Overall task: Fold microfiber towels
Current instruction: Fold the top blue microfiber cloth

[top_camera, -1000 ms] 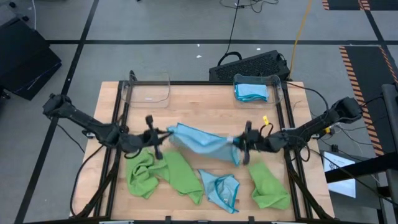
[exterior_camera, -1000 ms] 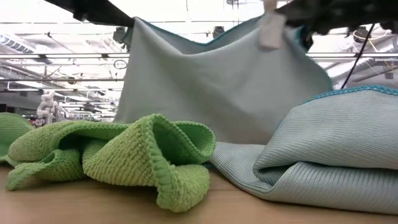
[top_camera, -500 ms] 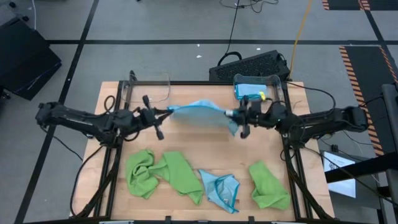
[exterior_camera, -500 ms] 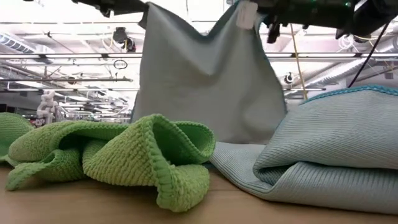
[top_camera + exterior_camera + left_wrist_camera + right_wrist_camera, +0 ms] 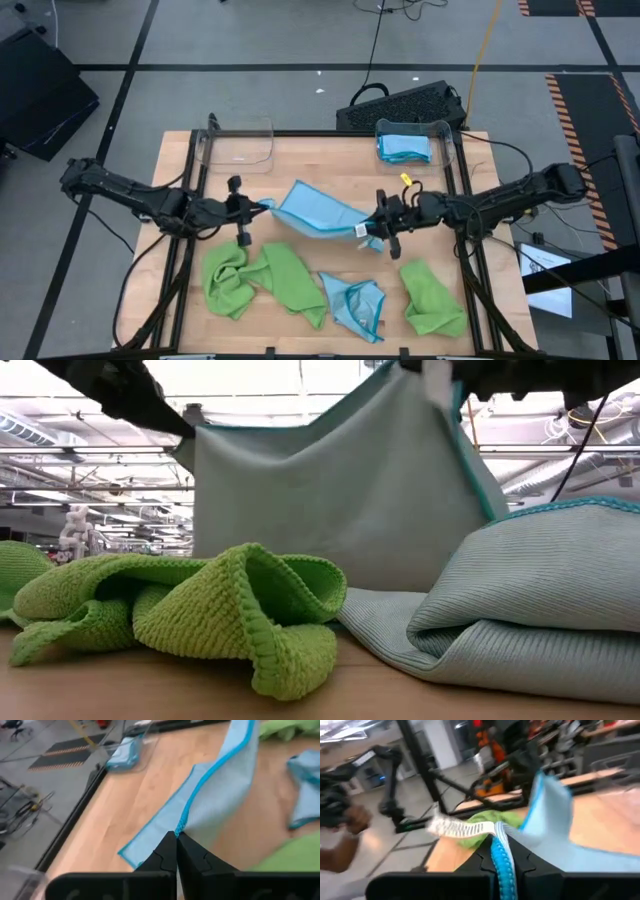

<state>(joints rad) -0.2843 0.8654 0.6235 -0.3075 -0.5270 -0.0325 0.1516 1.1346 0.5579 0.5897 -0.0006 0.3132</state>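
Held above the middle of the wooden table (image 5: 330,170): one light blue towel (image 5: 318,212), stretched between two grippers. Left gripper (image 5: 252,207) closed tight on one corner, right gripper (image 5: 372,228) closed tight on the opposite corner, right beside a small white label (image 5: 361,230). Sagging in the middle between the two holds and hanging down like a curtain in the low view, so clearly soft, light and without any stiffness of its own. Probably not slippery, because of the ribbed weave, and not fragile.

Between the held towel and the near table edge: a crumpled green towel (image 5: 262,277), a small bunched blue towel (image 5: 355,304) just beside it, and another green towel (image 5: 432,297) near the right side. At the far edge of the table, one clear bin (image 5: 238,143) and a second bin (image 5: 412,140) with a folded blue cloth inside.

Best taken at the corners or along the darker teal edging (image 5: 212,776), where the cloth is firmest; a hold in the middle would likely only bunch it.
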